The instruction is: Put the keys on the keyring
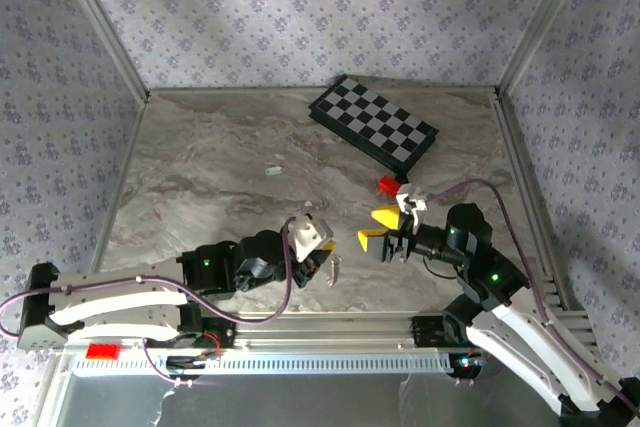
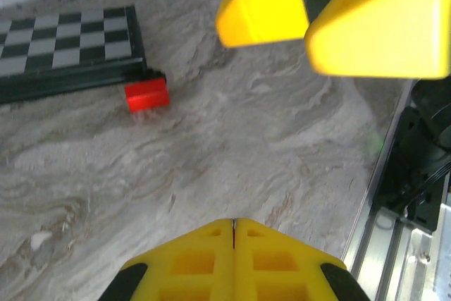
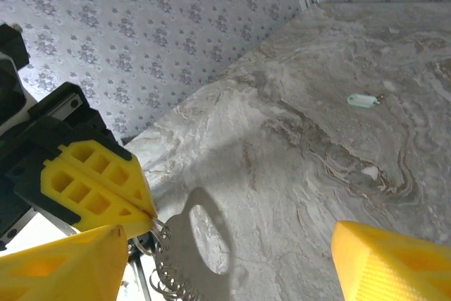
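Observation:
My left gripper (image 2: 234, 222) is shut, its yellow fingertips pressed together. In the right wrist view those fingertips (image 3: 106, 192) pinch the thin wire of the keyring (image 3: 184, 244), a grey oval loop with small wire coils along one edge that hangs below them. From above, the keyring (image 1: 336, 269) dangles beside the left gripper (image 1: 322, 265) near the table's front edge. My right gripper (image 1: 372, 229) faces it from the right with its jaws wide apart. Its left finger (image 3: 63, 266) is next to the keyring, with nothing between the fingers. A pale mint-green key (image 1: 272, 172) (image 3: 363, 100) lies alone mid-table.
A small red block (image 1: 388, 185) (image 2: 146, 94) sits against the near edge of the folded chessboard (image 1: 372, 122) (image 2: 63, 40) at the back right. Metal rails (image 1: 300, 327) border the marbled table, and patterned walls enclose it.

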